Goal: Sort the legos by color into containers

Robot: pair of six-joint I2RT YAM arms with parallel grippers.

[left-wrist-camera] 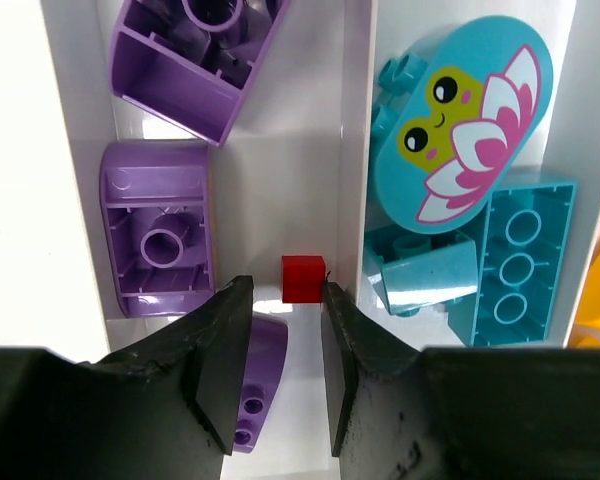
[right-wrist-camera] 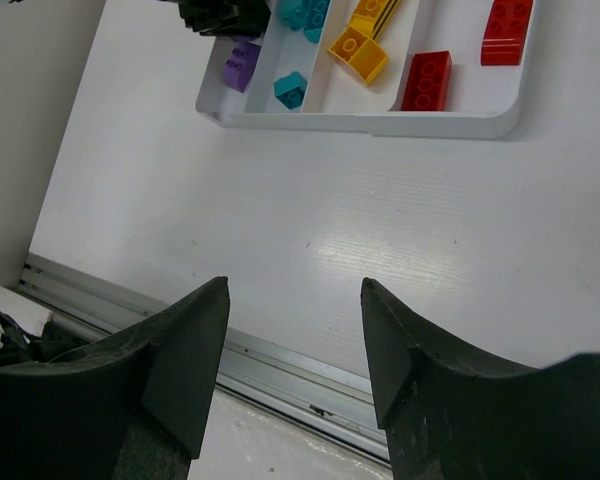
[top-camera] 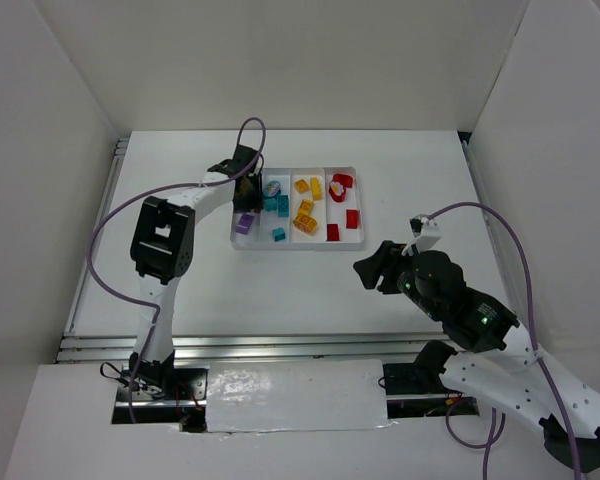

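Both jaws apart | left gripper (left-wrist-camera: 285,292) in outermost tray (right-wrist-camera: 380,124) compartment — right gripper (right-wrist-camera: 295,288) over open table (right-wrist-camera: 380,230).

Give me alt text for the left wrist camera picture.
The left gripper hangs open over purple bricks in a white tray compartment, a tiny red cube at its fingertips. Teal bricks lie in the next compartment.

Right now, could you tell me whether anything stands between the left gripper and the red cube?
Nothing visible does: the red cube lies bare just beyond the fingertips of the open left gripper. A purple brick sits close below it, between the fingers.
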